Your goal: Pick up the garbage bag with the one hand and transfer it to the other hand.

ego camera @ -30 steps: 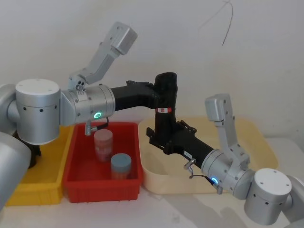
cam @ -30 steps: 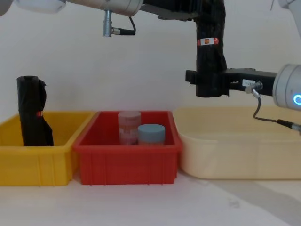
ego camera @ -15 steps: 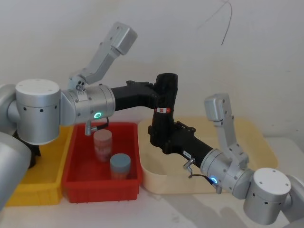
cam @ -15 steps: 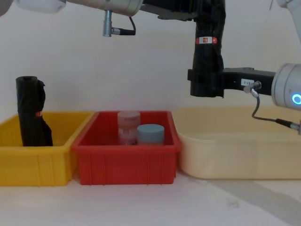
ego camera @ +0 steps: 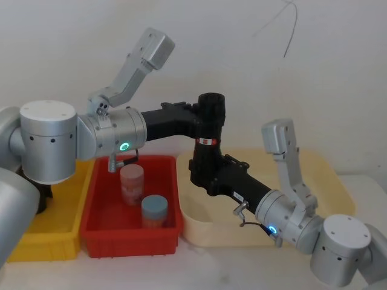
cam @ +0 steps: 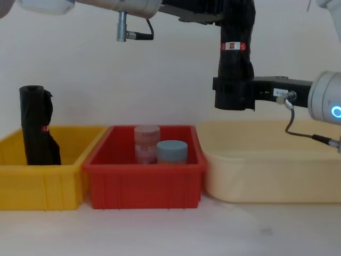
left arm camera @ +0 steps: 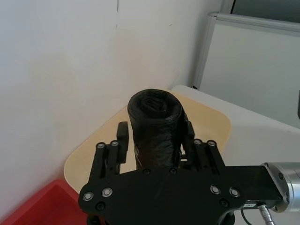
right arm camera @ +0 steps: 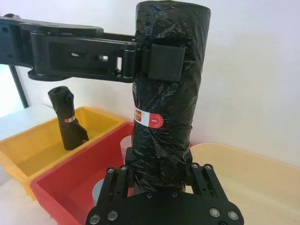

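Vs 1 s ago: right gripper [ego camera: 202,172] has closed onto the lower end of the garbage bag [ego camera: 208,148]. Almost no change vs 0.5 s ago. Bins and their contents unchanged.

The bag is upright in mid-air, above the edge where the red bin [cam: 144,181] meets the cream tray [cam: 266,176]. Left gripper [ego camera: 205,119] reaches in from the left and is opening around the bag's upper part, above the red-and-white label. The right gripper's fingers are pressed to both sides of the bag below the label.

Hidden or cut off: in the chest view the bag's bottom is behind the right gripper and its top runs off the frame. The left gripper's far finger is behind the bag.

Surface: white table [cam: 160,234]. Yellow bin [cam: 42,178] on the left holds a wrinkly black roll [cam: 36,128]. The red bin holds a pinkish jar [cam: 146,140] and a blue-capped jar [cam: 171,150], touching. Plain white wall [ego camera: 302,90] behind, with a thin dark line [ego camera: 293,27] at far right.
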